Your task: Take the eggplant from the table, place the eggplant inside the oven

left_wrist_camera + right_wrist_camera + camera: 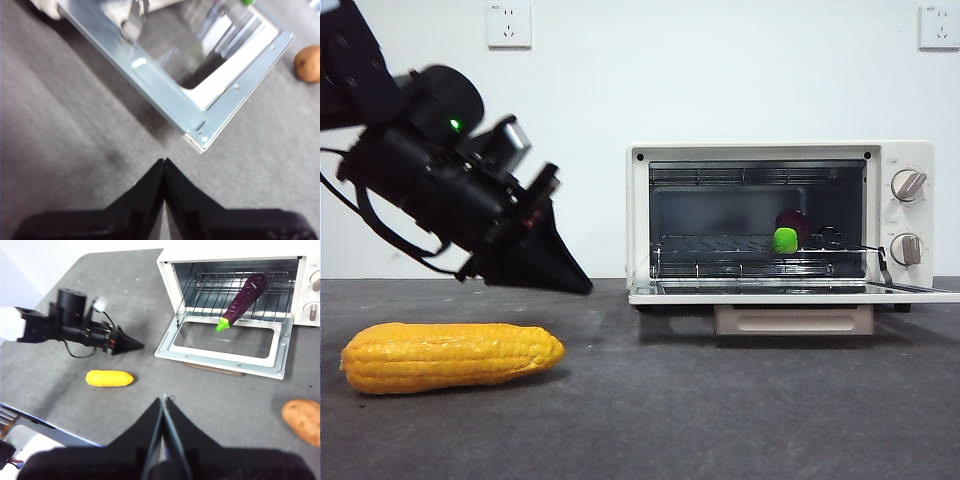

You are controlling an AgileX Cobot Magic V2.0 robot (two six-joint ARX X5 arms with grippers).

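Eggplant (243, 296) lies inside the oven (770, 152), on the wire rack (210, 292). From my right wrist camera I see it set at a slant across the rack: the purple body reaches toward the back of the cavity, and the green stem cap points out toward the open door (225, 345). In the front view only the green cap and a bit of purple behind it show through the opening. The door is folded down flat, just above the table (650, 420).

I see the left gripper (582, 287) in the air in front of the oven, between the oven and the corn cob (450, 355), touching neither of them. Its two black jaws are pressed together to a point and nothing is between them; the left wrist camera shows the same, with the tip above bare table near a corner of the lowered door.

The right gripper (164, 399) is held high and well apart from the oven. Its jaws also meet at the tip and carry nothing.

The corn lies on its side on the table, well apart from the oven. A brown potato (303, 420) rests on the table on the oven's other side, near the door's far corner.
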